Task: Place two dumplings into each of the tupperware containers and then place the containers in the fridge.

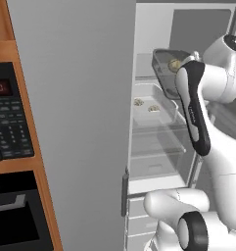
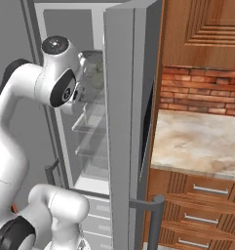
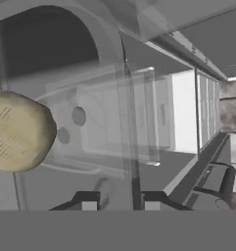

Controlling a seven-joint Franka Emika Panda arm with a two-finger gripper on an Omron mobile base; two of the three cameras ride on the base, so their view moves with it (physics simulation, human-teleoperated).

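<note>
The fridge [image 1: 80, 98] is standing open, its grey door filling the left base view from nine to twelve o'clock, and its white inside is showing at about one o'clock. The white arm [image 1: 222, 147] is reaching into it from five o'clock. The white container [image 1: 156, 109] is lying on a glass shelf near the middle, with two dumplings [image 1: 139, 102] sitting in it. The dark grey container [image 1: 164, 68] is hanging tilted above that shelf, at about one o'clock, and one dumpling [image 1: 174, 63] is showing inside it. In the hand view the gripper [image 3: 117, 205] is sitting at six o'clock with its fingers standing apart astride the thin rim of the dark grey container, and a dumpling [image 3: 19, 131] is lying at nine o'clock.
</note>
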